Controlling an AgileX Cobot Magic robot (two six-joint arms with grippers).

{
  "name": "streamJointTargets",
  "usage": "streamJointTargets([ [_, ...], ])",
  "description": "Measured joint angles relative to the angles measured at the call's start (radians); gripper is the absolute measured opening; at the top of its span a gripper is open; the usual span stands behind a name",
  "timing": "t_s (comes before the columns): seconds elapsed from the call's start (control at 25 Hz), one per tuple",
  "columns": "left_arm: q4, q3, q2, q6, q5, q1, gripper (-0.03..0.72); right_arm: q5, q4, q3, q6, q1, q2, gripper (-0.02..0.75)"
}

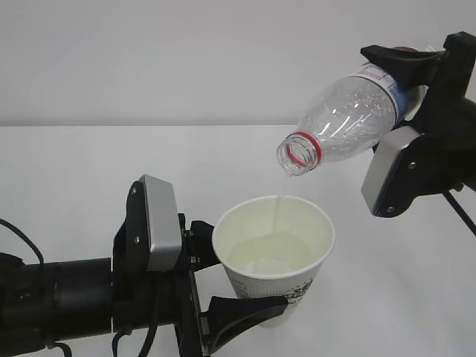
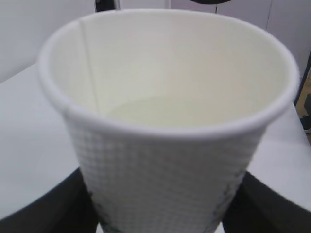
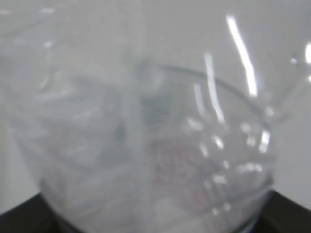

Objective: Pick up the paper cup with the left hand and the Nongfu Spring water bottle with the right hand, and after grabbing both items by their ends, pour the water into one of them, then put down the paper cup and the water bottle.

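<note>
The paper cup [image 1: 274, 256] sits upright, pinched low on its body by the left gripper [image 1: 223, 286]. Above and to its right, the Nongfu Spring water bottle [image 1: 342, 123] hangs tilted, mouth down over the cup's rim, its labelled end clamped in the right gripper [image 1: 416, 89]. The cup is white and dimpled, cream inside. The left wrist view shows the water [image 2: 184, 111] pooled there; the right wrist view shows only blurred clear plastic.

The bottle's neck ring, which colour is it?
Red. The neck ring of the Nongfu Spring water bottle shows best in the exterior view.
</note>
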Motion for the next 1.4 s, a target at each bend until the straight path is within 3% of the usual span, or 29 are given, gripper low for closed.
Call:
streamJointTargets([
  [1.4, -0.013, 0.000, 0.000, 0.000, 0.000, 0.000, 0.492, -0.004, 0.000, 0.000, -0.032, 0.000, 0.000, 0.496],
])
